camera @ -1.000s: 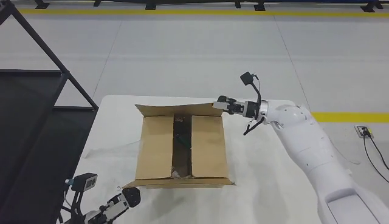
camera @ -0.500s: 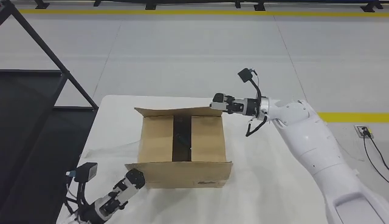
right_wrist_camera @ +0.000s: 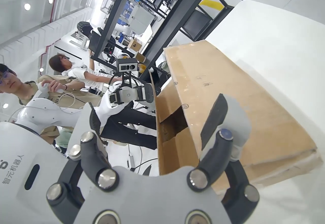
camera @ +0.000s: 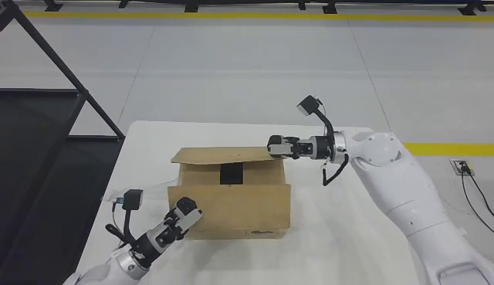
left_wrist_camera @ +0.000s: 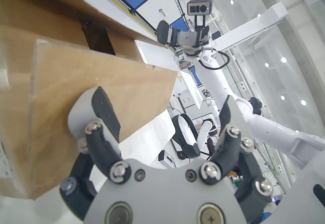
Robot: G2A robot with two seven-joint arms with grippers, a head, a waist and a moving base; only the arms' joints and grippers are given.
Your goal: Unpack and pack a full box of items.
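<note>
A brown cardboard box (camera: pixel 231 208) stands mid-table. Its far flap (camera: pixel 224 155) leans in over the top and its near flap (camera: pixel 231 200) stands raised, with a dark gap (camera: pixel 231 174) between them. My right gripper (camera: pixel 275 146) is at the far right corner of the box, open, one pad (right_wrist_camera: pixel 215 113) against the far flap's outer face (right_wrist_camera: pixel 228 98). My left gripper (camera: pixel 186 211) is at the near left corner, open, one pad (left_wrist_camera: pixel 105 108) on the near flap (left_wrist_camera: pixel 83 77). The box's contents are hidden.
The white table (camera: pixel 355 231) has bare room right of the box and in front of it. A black metal rack (camera: pixel 46 130) stands off the table's left side. Each wrist view shows the other arm's gripper across the box.
The near flap stuck out from the box's near edge and now stands raised, my left gripper having come up against it. My right gripper has pushed the far flap inward, narrowing the top opening.
</note>
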